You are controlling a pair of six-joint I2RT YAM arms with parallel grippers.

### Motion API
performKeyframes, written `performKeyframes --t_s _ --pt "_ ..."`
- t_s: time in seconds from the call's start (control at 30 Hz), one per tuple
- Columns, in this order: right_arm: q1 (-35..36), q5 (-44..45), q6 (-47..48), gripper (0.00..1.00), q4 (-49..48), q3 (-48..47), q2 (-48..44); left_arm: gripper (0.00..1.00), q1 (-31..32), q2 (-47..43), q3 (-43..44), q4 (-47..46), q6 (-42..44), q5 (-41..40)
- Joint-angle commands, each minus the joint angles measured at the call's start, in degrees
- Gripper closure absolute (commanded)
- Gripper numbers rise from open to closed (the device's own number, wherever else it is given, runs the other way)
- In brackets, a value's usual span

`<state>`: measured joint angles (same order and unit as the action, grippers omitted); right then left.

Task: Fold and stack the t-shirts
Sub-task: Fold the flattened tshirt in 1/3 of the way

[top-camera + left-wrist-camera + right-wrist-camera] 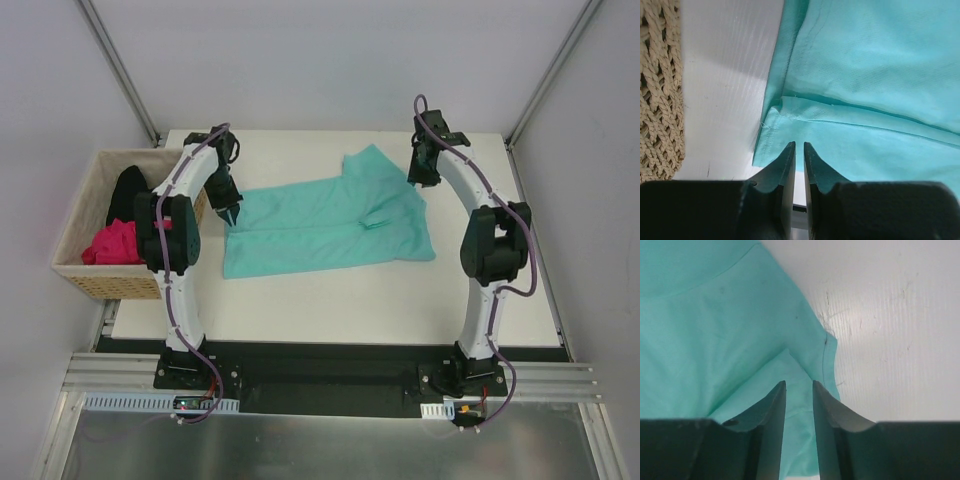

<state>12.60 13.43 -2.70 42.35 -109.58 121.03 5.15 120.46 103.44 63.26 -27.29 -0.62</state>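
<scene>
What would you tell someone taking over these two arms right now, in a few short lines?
The left pincer is slightly open and empty, over the left edge of the teal t-shirt.
The right pincer is open and empty, over that shirt's right edge.
The teal t-shirt lies on the table, apparently folded once lengthwise.
The pink t-shirt and black t-shirt sit bunched in the basket at the left.
Left to do: finish the teal one, fold the other two, then stack all three.
</scene>
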Motion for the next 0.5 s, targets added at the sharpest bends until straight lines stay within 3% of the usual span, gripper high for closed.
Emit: performKeyframes --t_s 0.0,0.13,0.47 --pt "0.32 -3.06 -1.25 0.76 -4.02 6.82 -9.4 0.89 -0.66 -5.59 3.87 0.2 -0.48 -1.14" --pt "0.76 -5.16 -2.92 0.98 -4.82 12.01 -11.08 0.89 -0.66 -8.22 4.84 -1.74 -0.75 -0.35" --pt "4.36 -9.12 -4.16 0.99 -7.1 18.35 -10.56 0.89 -0.58 -14.2 1.59 -1.92 -1.98 3.0"
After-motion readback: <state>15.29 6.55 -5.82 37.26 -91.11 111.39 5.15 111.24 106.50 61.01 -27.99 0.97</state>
